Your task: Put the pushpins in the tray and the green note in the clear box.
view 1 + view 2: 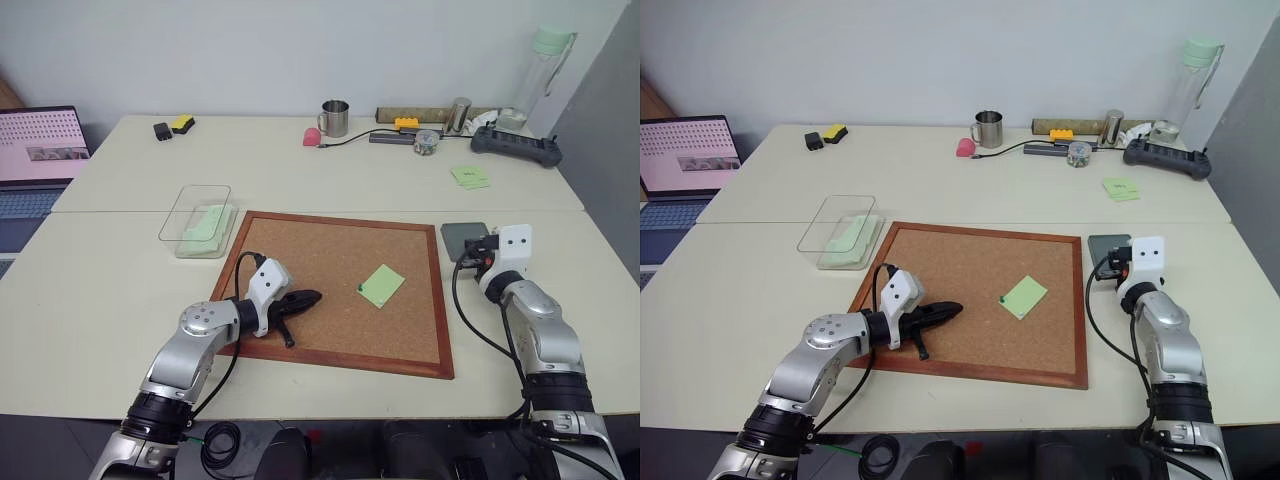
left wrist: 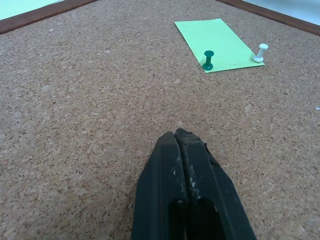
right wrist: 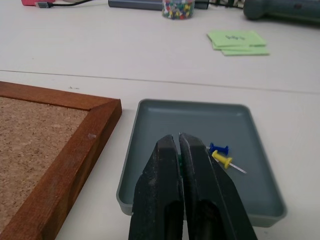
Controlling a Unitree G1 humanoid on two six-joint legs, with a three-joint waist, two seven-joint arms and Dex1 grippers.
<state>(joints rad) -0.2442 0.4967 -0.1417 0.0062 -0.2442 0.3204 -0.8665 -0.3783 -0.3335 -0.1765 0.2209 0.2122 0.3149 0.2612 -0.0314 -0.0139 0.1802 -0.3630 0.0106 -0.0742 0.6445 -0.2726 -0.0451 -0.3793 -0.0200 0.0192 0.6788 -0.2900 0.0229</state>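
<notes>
right gripper (image 3: 181, 142): smooth black tapered fingers pressed together, a speck of green between them, too small to identify, poised over the near rim of the tray (image 3: 150, 145), a matte grey, round-cornered square just beside the corkboard's (image 1: 300, 260) wooden frame, holding a blue pushpin (image 3: 218, 148) and a yellow pushpin (image 3: 222, 159). left gripper (image 2: 176, 137): fingers together, empty, above the board's grainy cork. on the cork farther along lies the thin green note (image 2: 215, 37), pierced by a green pushpin (image 2: 208, 59) and a white pushpin (image 2: 260, 52). the clear box (image 1: 187, 208) stands off the board's far left corner.
</notes>
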